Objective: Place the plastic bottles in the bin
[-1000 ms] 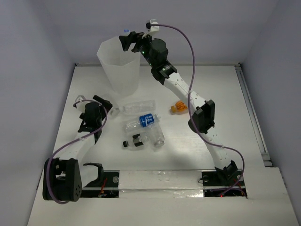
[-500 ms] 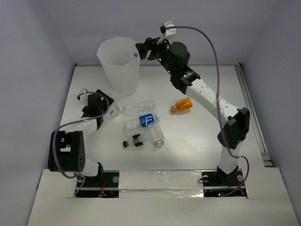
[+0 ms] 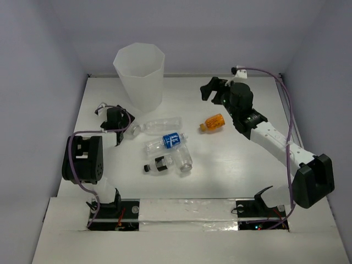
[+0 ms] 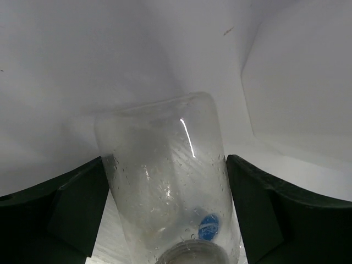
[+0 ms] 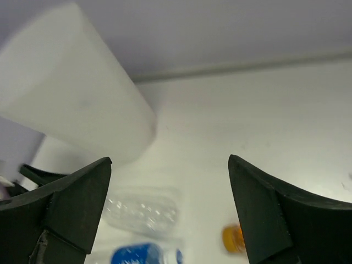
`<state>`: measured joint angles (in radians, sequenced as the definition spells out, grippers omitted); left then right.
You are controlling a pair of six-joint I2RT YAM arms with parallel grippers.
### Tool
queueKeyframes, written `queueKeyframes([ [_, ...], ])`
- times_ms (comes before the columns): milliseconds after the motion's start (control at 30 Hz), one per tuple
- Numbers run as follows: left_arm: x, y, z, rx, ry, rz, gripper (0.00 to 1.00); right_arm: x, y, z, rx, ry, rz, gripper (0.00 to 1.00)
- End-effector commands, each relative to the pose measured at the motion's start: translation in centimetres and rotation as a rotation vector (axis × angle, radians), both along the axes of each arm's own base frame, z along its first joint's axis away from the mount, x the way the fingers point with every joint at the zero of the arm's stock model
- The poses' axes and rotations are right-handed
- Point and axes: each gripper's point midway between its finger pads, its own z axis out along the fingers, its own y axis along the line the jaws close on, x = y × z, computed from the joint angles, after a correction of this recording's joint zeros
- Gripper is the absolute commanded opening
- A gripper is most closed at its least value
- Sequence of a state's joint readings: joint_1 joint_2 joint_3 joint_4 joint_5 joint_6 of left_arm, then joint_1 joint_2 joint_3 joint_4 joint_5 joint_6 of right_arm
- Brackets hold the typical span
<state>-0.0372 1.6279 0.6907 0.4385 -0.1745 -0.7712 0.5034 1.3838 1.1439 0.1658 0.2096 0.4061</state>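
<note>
- Lying on the table point(image 3: 231, 165), a clear bottle point(image 4: 165, 187) sat between the two fingers of the left gripper point(image 4: 165, 159), its neck nearest the wrist camera.
- The left jaws stood wide apart, one dark finger on each side of the bottle and close against its sides.
- Just beside it lay a blue-labelled bottle point(image 3: 168, 141), a black-labelled bottle point(image 3: 159, 165) and another clear bottle point(image 3: 185, 159), with a small orange bottle point(image 3: 213, 122) off to the right, apart from them.
- The bin point(image 3: 138, 74) stood upright at the far side of the table, near the left gripper.
- The right gripper point(image 5: 169, 158) hung above the table right of the bin, jaws spread with nothing between them.
</note>
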Motion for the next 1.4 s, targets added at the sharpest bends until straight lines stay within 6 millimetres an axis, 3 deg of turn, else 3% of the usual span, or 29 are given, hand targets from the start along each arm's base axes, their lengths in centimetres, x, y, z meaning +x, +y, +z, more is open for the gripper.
queueKeyframes([
  [0,1.6,0.2,2.1,0.005,-0.08,0.004,0.76,-0.3,-2.9,-4.5,0.009,0.131,-0.065,0.94],
  [33,1.3,0.2,2.1,0.007,-0.082,0.005,0.73,-0.6,-3.6,-6.4,-0.005,0.167,-0.078,0.94],
  [133,0.6,0.6,3.6,0.016,-0.122,0.022,0.62,-0.6,-5.6,-8.7,-0.014,0.227,-0.119,0.94],
  [167,0.5,0.8,5.2,0.018,-0.165,0.032,0.57,-1.0,-5.8,-9.6,-0.03,0.26,-0.12,0.96],
  [233,-0.4,1.1,5.9,0.014,-0.188,0.054,0.57,-1.3,-6.4,-11.0,-0.059,0.298,-0.13,0.98],
  [267,-0.7,1.1,7.7,0.006,-0.239,0.059,0.56,-1.4,-6.5,-11.4,-0.064,0.306,-0.128,0.98],
  [333,-1.7,1.0,8.8,-0.016,-0.276,0.062,0.56,-2.2,-6.9,-12.6,-0.08,0.345,-0.138,0.99],
  [367,-2.1,0.9,11.2,-0.022,-0.341,0.057,0.56,-2.5,-7.2,-13.2,-0.088,0.357,-0.147,1.0],
  [433,-3.2,0.9,12.7,-0.028,-0.382,0.055,0.55,-2.6,-8.2,-13.8,-0.102,0.372,-0.202,1.0],
  [500,-4.5,0.1,16.3,-0.037,-0.474,0.029,0.55,-2.7,-8.8,-14.6,-0.122,0.412,-0.22,1.0],
  [667,-7.2,-1.6,24.1,-0.036,-0.645,-0.022,0.56,-1.9,-8.3,-17.3,-0.101,0.494,-0.218,1.0],
  [700,-7.5,-1.7,25.0,-0.025,-0.657,-0.027,0.56,-1.6,-8.6,-17.3,-0.089,0.493,-0.23,1.0],
  [833,-8.9,-2.2,32.0,-0.036,-0.798,-0.046,0.56,-1.0,-7.7,-17.1,-0.05,0.507,-0.213,1.0],
  [900,-8.8,-2.6,33.8,-0.037,-0.824,-0.056,0.57,-0.8,-7.2,-18.1,-0.047,0.535,-0.197,1.0],
  [933,-9.0,-2.6,36.0,-0.036,-0.863,-0.059,0.57,-0.7,-7.0,-18.5,-0.045,0.545,-0.192,1.0],
  [967,-8.3,-2.8,36.1,-0.034,-0.851,-0.065,0.57,-0.5,-6.8,-18.8,-0.032,0.549,-0.19,1.0],
  [1000,-8.4,-3.2,38.3,-0.041,-0.887,-0.08,0.57,-0.5,-6.6,-19.6,-0.031,0.568,-0.185,1.0],
  [1100,-6.9,-3.6,39.4,-0.002,-0.875,-0.084,0.58,-0.1,-6.1,-20.2,-0.011,0.577,-0.175,1.0],
  [1133,-6.9,-3.8,41.1,0.003,-0.898,-0.087,0.58,0.0,-5.8,-20.7,-0.008,0.59,-0.169,1.0],
  [1200,-5.2,-4.0,40.8,0.04,-0.854,-0.091,0.59,0.3,-5.5,-20.8,0.005,0.593,-0.166,1.0],
  [1233,-5.1,-4.0,42.5,0.044,-0.877,-0.091,0.59,0.4,-5.5,-21.2,0.002,0.605,-0.166,1.0],
  [1300,-3.7,-4.2,42.6,0.076,-0.863,-0.098,0.59,0.6,-5.6,-21.3,0.001,0.605,-0.176,1.0],
  [1333,-3.7,-4.1,44.0,0.083,-0.885,-0.092,0.59,0.6,-5.7,-21.4,-0.002,0.606,-0.182,1.0],
  [1367,-2.6,-4.1,43.6,0.099,-0.869,-0.085,0.59,0.8,-5.7,-21.5,-0.005,0.608,-0.183,1.0],
])
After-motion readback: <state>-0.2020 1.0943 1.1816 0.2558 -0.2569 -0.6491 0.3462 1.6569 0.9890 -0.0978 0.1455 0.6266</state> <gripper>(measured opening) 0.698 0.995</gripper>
